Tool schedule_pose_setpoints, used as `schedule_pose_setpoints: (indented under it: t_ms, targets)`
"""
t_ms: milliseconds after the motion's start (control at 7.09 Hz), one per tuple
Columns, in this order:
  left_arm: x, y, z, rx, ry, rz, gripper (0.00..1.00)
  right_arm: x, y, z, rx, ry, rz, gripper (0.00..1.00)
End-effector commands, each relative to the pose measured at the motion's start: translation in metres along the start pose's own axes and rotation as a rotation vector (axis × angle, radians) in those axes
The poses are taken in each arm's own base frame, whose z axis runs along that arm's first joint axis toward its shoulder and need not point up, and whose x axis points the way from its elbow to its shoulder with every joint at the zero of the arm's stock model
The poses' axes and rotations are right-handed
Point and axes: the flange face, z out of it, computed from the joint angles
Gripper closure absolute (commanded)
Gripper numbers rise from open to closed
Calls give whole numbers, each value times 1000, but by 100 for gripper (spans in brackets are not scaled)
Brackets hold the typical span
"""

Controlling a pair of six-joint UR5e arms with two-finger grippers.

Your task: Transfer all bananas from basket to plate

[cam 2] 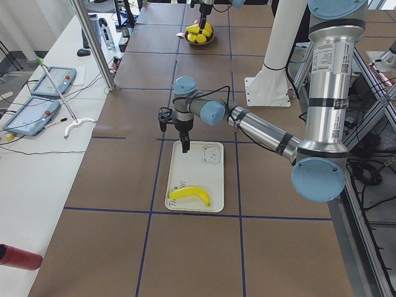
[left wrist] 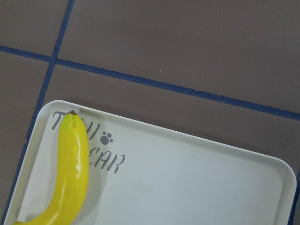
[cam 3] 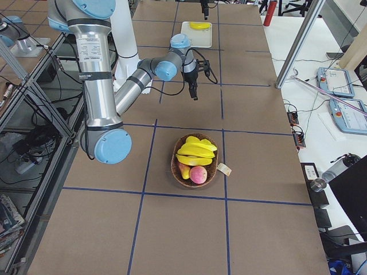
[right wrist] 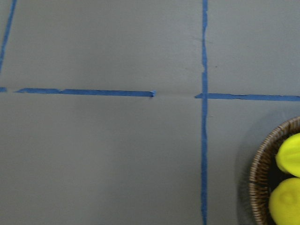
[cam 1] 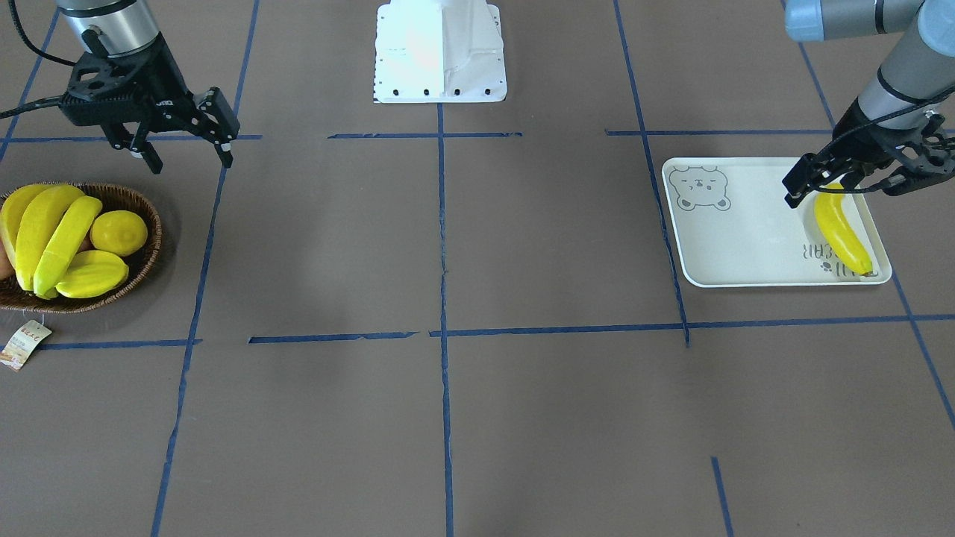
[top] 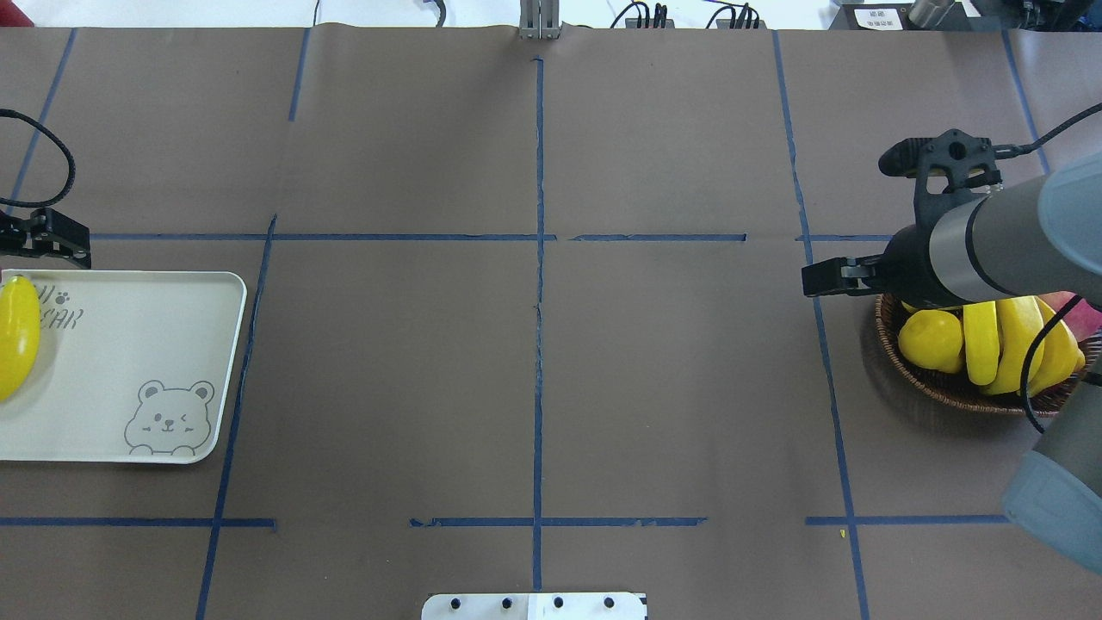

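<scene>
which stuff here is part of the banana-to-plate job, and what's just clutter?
Job:
- bananas in the basket, three showing
- banana on the plate
- wicker basket
- bear plate

Lying about:
- lemon, in the basket
- starfruit, in the basket
- reddish round fruit, in the basket
- paper tag, beside the basket

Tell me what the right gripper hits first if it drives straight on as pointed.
Probably the bare table, beside the basket, not on it. The right gripper points downward, and its wrist view shows mostly table, with the basket only at the edge. Depth is uncertain.
</scene>
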Motion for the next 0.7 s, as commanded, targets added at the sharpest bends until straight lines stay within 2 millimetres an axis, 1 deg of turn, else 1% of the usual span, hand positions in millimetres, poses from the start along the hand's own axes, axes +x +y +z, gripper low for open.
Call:
schedule_pose_setpoints:
  t_ms: [0, 141, 282, 423, 564]
  targets:
    - [5, 0, -3, -3, 14, 3, 0, 31, -13, 6, -27, 110, 43, 0]
    - [7, 0, -3, -4, 15, 3, 0, 15, -30, 10, -74, 189, 78, 0]
    - [8, 1, -4, 0, 19, 5, 0, -12, -52, 11, -117, 261, 96, 0]
    - [7, 1, -4, -1, 18, 4, 0, -15, -56, 24, -146, 304, 107, 0]
    - [8, 0, -4, 0, 19, 8, 0, 3, -53, 42, -170, 346, 114, 0]
